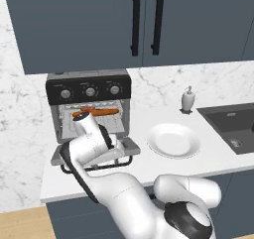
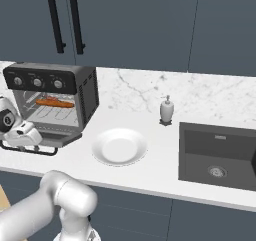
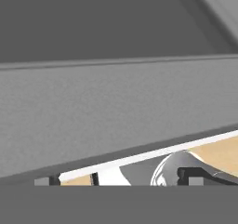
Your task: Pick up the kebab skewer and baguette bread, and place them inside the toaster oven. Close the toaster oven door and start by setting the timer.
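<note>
Toaster oven (image 1: 89,109) sits at left of the white counter (image 1: 149,173) against the marble wall, three silver knobs on its black top panel. Toaster oven door (image 1: 126,146) hangs dropped open, flat out toward the robot, black bar handle at its front edge. Inside on the wire rack: baguette bread (image 2: 54,103), orange-brown, lying lengthwise; kebab skewer (image 1: 85,109) just beside it at the left end, partly hidden by the arm. Gripper (image 2: 22,135) is low at the door's front edge, below and in front of both foods, well apart from them; jaws spread wide, nothing between them. Hand view is pressed up to a flat grey surface, fingertips barely visible. Right of the oven: white plate (image 1: 173,140), then soap dispenser (image 1: 187,100), then dark sink (image 1: 233,126).
</note>
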Robot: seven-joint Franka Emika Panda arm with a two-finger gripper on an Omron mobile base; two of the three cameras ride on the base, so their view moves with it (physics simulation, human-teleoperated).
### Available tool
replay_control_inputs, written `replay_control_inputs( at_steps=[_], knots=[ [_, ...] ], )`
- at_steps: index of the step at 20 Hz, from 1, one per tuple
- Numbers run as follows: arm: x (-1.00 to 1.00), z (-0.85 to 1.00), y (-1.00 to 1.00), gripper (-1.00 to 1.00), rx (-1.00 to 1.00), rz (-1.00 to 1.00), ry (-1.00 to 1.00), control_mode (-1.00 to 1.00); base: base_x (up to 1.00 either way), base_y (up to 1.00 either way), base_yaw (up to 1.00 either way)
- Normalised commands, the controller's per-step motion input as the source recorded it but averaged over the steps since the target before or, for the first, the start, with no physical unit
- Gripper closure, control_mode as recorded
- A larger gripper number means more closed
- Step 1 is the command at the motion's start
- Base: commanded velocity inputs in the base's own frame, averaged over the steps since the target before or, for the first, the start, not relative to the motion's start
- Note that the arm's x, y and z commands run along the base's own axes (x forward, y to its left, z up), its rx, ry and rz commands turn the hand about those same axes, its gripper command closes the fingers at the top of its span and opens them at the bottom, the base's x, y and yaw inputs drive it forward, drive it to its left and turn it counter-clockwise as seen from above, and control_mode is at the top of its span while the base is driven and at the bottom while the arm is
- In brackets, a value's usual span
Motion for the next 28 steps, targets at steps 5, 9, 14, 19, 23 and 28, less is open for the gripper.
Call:
replay_control_inputs(
  at_steps=[5, 9, 14, 19, 23, 28],
  knots=[
    [0.70, 0.00, -0.11, -1.00, 0.00, 0.00, -0.53, -1.00, 0.00, 0.00, 0.00],
    [0.76, 0.00, -0.18, -1.00, 0.00, 0.00, -0.48, -1.00, 0.00, 0.00, 0.00],
    [0.72, 0.00, -0.23, -1.00, 0.00, 0.00, -0.37, -1.00, 0.00, 0.00, 0.00],
    [0.76, 0.00, -0.30, -1.00, 0.00, 0.00, -0.26, -1.00, 0.00, 0.00, 0.00],
    [0.67, 0.00, -0.35, -1.00, 0.00, 0.00, -0.21, -1.00, 0.00, 0.00, 0.00],
    [0.48, 0.03, -0.36, -1.00, 0.00, 0.00, -0.18, -1.00, 0.00, 0.00, 0.00]
  ],
)
